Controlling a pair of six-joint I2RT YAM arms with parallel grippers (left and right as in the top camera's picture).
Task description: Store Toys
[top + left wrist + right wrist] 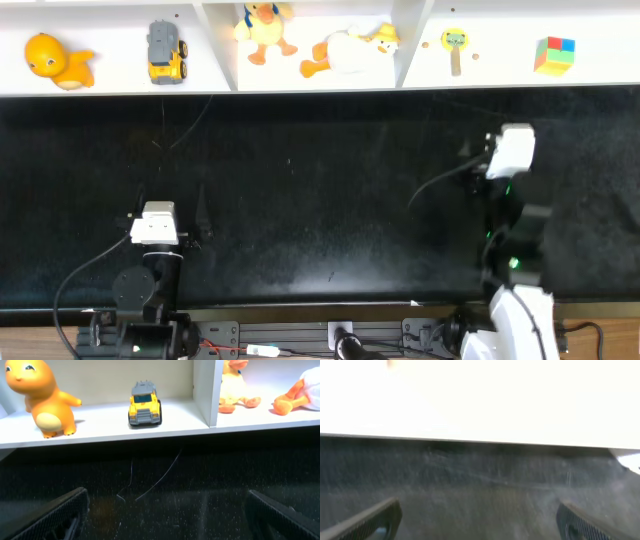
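black table (320, 200) | white shelf (300, 88) at far edge | left hand (165, 510) wide, empty | right hand (477, 515) wide, empty | left bay: orange figure (58, 60), yellow truck (166, 52) | middle: sitting duck plush (265, 30), lying duck plush (350, 52) | right: rattle (456, 45), colour cube (555, 55)

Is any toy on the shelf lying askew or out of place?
Only the white plush duck in the middle compartment: it seems to lie on its side, beside the sitting yellow plush duck.

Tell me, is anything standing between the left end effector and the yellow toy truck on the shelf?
Nothing visible does. Only bare black mat lies between the left end effector and the shelf, and the yellow toy truck stands apart from the orange figure beside it.
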